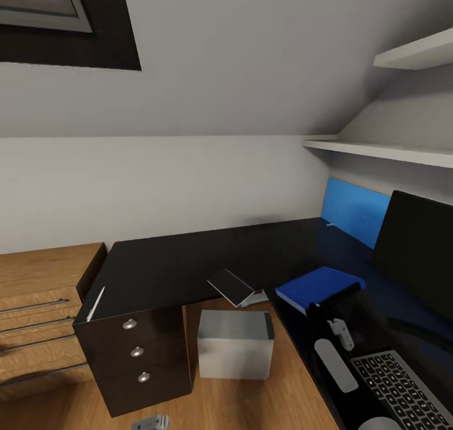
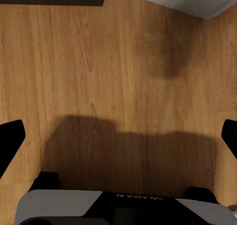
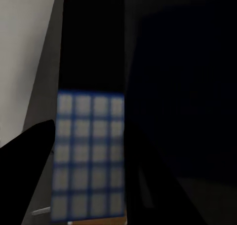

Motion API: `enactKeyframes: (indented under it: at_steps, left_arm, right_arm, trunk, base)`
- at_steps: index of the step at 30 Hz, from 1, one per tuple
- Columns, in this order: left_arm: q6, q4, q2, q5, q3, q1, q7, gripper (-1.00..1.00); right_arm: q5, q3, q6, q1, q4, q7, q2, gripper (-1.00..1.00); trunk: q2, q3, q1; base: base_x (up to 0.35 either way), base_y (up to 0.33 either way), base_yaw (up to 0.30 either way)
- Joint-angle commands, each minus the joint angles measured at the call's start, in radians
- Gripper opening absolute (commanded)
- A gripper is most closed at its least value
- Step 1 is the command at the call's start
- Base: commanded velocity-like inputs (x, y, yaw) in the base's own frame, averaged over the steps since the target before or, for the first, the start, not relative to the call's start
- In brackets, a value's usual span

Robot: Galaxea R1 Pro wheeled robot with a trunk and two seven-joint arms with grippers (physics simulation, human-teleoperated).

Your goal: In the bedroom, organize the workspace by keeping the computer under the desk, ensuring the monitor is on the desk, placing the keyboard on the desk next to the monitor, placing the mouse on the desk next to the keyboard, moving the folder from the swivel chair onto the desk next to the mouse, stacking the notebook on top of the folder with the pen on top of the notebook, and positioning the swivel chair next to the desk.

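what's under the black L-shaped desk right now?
The light grey boxy computer tower stands on the wood floor in the glossy black desk's inner corner, beside the drawer unit. Space farther under the top is hidden.

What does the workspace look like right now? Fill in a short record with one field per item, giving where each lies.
folder: in my right gripper, above the desk, before the monitor
notebook: overhanging the desk's inner edge, not on the folder
pen: on the desk's end above the drawers
keyboard: on the desk
computer: on the floor in the desk's corner
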Motion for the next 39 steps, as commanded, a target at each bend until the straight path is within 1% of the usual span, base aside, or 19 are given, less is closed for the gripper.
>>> enactKeyframes:
  at_steps: [1, 6, 28, 35, 39]
  left_arm:
    - [0.001, -0.002, 0.001, 0.011, -0.002, 0.000, 0.010, 1.00]
    - [0.001, -0.002, 0.001, 0.012, -0.001, 0.000, 0.010, 1.00]
    - [0.001, 0.001, -0.001, 0.013, -0.001, 0.000, 0.016, 1.00]
    - [0.001, 0.001, 0.000, 0.015, 0.002, 0.000, 0.016, 1.00]
    - [0.000, 0.001, 0.001, 0.015, 0.001, 0.000, 0.012, 1.00]
  right_arm:
    - [-0.010, 0.006, -0.008, -0.001, -0.001, -0.003, -0.002, -1.00]
    - [-0.011, 0.005, -0.008, -0.001, 0.000, 0.002, -0.002, -1.00]
    - [-0.006, 0.005, -0.007, -0.001, -0.002, 0.004, -0.004, -1.00]
    - [-0.008, 0.005, -0.007, -0.001, -0.004, 0.012, -0.002, -1.00]
    - [-0.014, 0.005, 0.005, -0.001, -0.006, 0.050, -0.001, -1.00]
  trunk:
    - [-0.001, -0.001, 0.000]
    - [-0.001, -0.001, 0.000]
    - [-0.155, -0.070, 0.084]
    - [-0.155, -0.070, 0.084]
    - [-0.155, -0.070, 0.084]
  base:
    - [0.000, 0.000, 0.000]
    - [0.000, 0.000, 0.000]
    - [0.000, 0.000, 0.000]
    - [0.000, 0.000, 0.000]
    - [0.000, 0.000, 0.000]
